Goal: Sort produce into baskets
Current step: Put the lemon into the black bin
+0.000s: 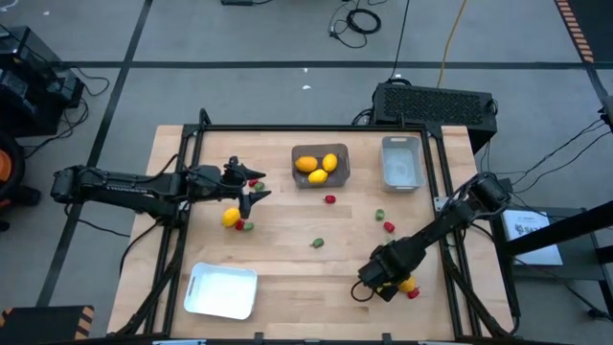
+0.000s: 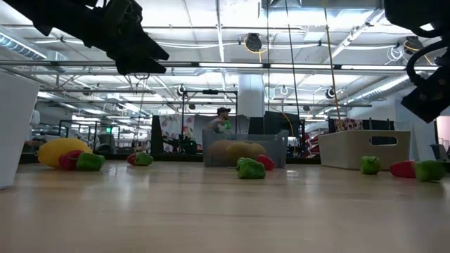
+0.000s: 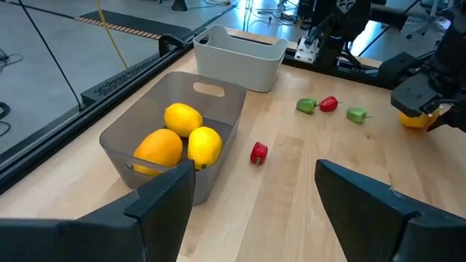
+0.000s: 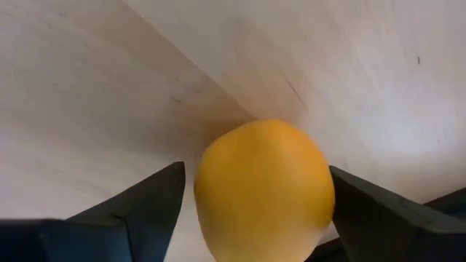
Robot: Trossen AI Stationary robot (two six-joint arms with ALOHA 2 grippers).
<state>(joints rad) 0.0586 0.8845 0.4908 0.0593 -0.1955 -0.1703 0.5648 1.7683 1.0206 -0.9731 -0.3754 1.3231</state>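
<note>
Between right gripper (image 4: 255,218) parted fingers: orange fruit (image 4: 263,191); overhead partly hides it. Left gripper (image 1: 257,187) open, empty.

Both arms are dark, near black: slim jointed tubes over the table (image 1: 287,259). Each gripper (left (image 1: 257,188), right (image 1: 383,285)) ends in two flat, wedge-shaped matte fingers (image 3: 368,200).

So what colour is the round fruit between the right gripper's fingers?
Yellow-orange round fruit, seen best in the right wrist view.

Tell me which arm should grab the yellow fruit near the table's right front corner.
Right: its end effector already straddles that fruit, fingers open either side. The left end effector sits far across the table.
</note>
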